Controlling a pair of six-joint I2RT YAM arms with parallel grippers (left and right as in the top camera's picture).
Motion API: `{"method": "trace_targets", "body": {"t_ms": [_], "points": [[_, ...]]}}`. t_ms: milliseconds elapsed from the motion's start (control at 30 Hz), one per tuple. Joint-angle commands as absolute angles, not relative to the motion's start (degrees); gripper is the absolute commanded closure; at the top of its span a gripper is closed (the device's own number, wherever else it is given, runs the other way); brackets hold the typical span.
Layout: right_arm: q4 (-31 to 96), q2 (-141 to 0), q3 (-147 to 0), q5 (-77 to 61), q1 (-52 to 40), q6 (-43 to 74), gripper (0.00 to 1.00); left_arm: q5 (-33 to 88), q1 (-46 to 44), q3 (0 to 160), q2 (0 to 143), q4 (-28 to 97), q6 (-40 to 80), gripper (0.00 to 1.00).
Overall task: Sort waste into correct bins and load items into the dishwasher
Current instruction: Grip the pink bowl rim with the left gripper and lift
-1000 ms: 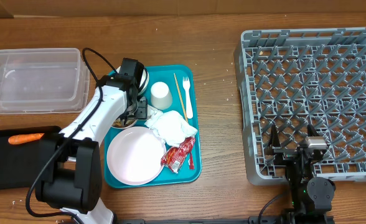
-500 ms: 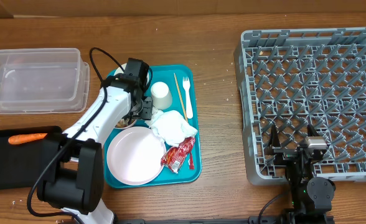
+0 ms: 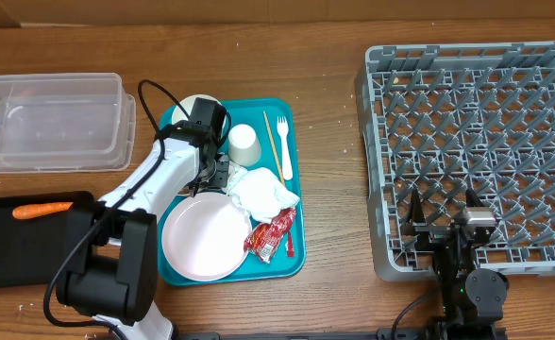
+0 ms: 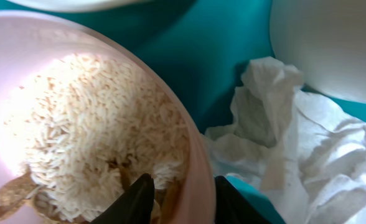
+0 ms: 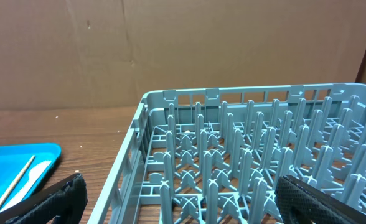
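1. Nearest me, the right tool (image 5: 180, 196) hangs wide open with nothing in it, at the near edge of the grey dish rack (image 3: 485, 123), which holds no dishes yet.
2. At the left of the bench (image 3: 334, 57), the carrot (image 3: 40, 210) already lies on the black tray (image 3: 4, 253). By the look of it, that is the only waste sorted.
3. On the teal tray (image 3: 259, 111) the pink plate (image 3: 205, 238), red wrapper (image 3: 271, 236) and crumpled napkins (image 3: 261, 194) wait their turn.
4. Just behind them the left tool (image 4: 186, 196) sits partly open astride the rim of the pink bowl (image 4: 27, 43), one finger inside by the rice (image 4: 102, 124). I cannot tell whether it has pinched the rim.
5. Further back, the cup (image 3: 244, 144), fork (image 3: 283, 146) and white bowl (image 3: 188, 102) are not yet loaded.
6. Farthest off, the clear tub (image 3: 56, 123) holds no waste that I can see.
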State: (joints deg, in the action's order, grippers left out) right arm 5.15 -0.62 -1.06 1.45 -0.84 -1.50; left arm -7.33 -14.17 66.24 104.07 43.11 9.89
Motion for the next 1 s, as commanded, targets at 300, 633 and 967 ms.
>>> {"method": "trace_targets", "body": {"t_ms": [300, 633, 967], "points": [[4.7, -0.2, -0.4, 1.3, -1.2, -1.7, 0.00, -9.4, -14.4, 66.8, 104.5, 43.3, 9.9, 0.91], [4.7, -0.2, -0.4, 1.3, -1.2, -1.7, 0.00, -7.8, -14.4, 72.1, 104.4, 47.2, 10.7, 0.96], [4.7, -0.2, -0.4, 1.3, -1.2, -1.7, 0.00, -7.4, -14.4, 87.7, 102.3, 62.9, 21.6, 0.96]]}}
